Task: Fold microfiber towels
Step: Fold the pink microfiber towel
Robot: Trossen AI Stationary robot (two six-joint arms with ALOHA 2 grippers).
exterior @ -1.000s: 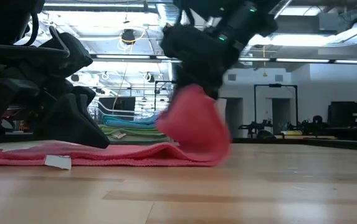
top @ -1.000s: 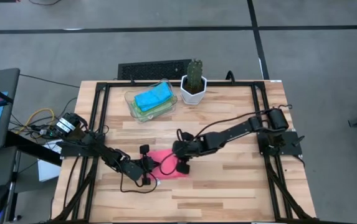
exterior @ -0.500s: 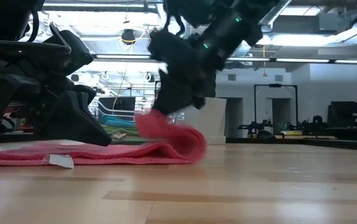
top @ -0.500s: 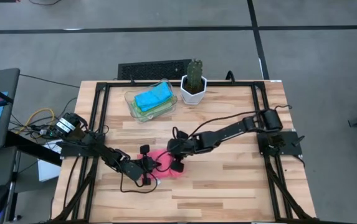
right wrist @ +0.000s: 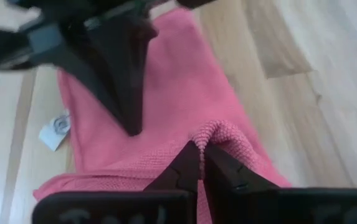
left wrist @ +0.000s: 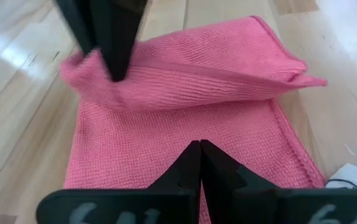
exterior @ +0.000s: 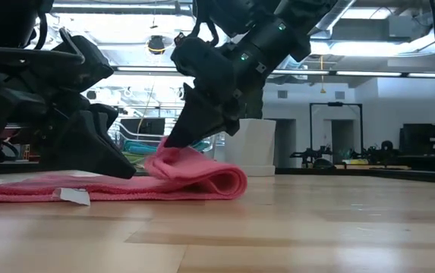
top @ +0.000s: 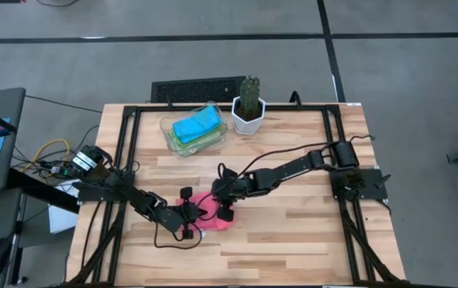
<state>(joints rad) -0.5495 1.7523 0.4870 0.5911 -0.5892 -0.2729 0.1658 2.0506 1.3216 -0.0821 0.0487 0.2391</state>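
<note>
Mid-fold on the pink towel [top: 210,215], lying flat on the wooden surface [top: 292,232] near its front left. Right gripper [right wrist: 201,151] pinched tight on a bunched edge of the cloth, with that edge carried across and lowered onto the flat half, leaving a rounded roll at the fold line in the low view. Left gripper [left wrist: 199,149] fingers pressed together, tips down on the lower layer, apparently pinning it in place; no cloth visibly between them. White label [right wrist: 55,129] poking out at one edge of the towel. Probably the first fold close to done. Next move likely: lay the carried edge fully down in line with the edge beneath, let go without dragging the top layer, then lift clear; risk of the upper layer springing back or sliding askew on release. At the back of the surface, a clear tray [top: 167,126] holding folded cloths, cyan blue [top: 196,125] on top with green showing beneath. Beside it, a cactus in a white pot [top: 248,114].
</note>
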